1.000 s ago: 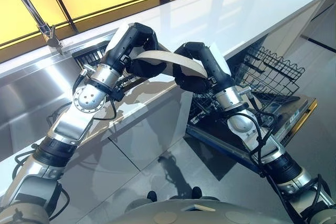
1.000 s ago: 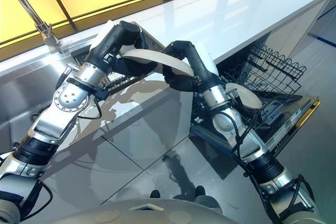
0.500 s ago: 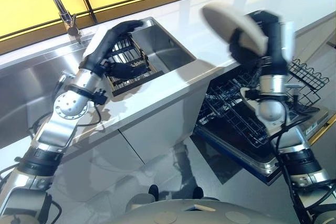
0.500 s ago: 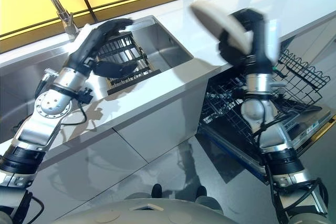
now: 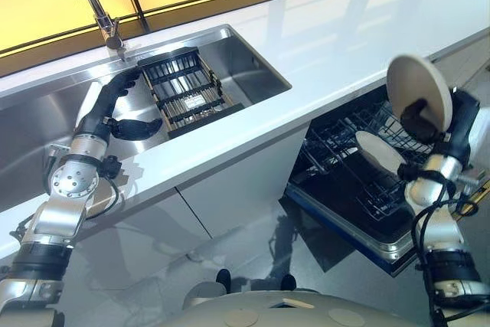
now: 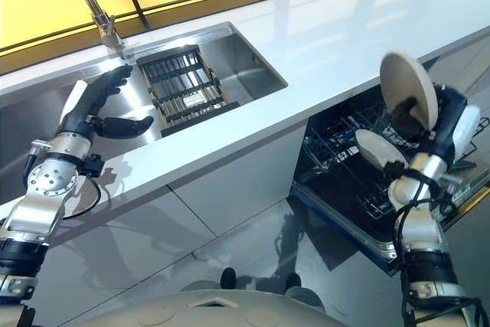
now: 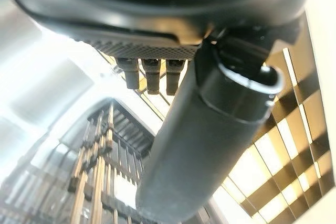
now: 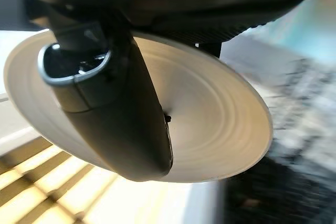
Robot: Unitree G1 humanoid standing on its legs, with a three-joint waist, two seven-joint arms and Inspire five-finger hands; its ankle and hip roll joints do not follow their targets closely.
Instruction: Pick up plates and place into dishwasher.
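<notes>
My right hand [image 5: 440,120] is shut on a cream plate [image 5: 417,91], holding it upright above the open dishwasher's lower rack [image 5: 344,181]. In the right wrist view the thumb [image 8: 115,108] presses across the plate's face [image 8: 210,124]. A second cream plate [image 5: 380,152] stands in the rack just below it. My left hand [image 5: 115,109] hovers open over the steel sink [image 5: 253,74], beside the black dish rack [image 5: 187,91], holding nothing. The left wrist view shows its thumb [image 7: 210,135] above the rack's bars [image 7: 100,182].
A white counter [image 5: 360,21] runs above the dishwasher. The dishwasher door [image 5: 344,223] lies open toward the floor. A tap [image 5: 103,13] rises behind the sink. White cabinet fronts [image 5: 230,197] stand under the counter.
The camera view has shifted. My right hand has carried the plate from over the counter down to above the dishwasher rack. My left hand has drawn back left to the sink, empty.
</notes>
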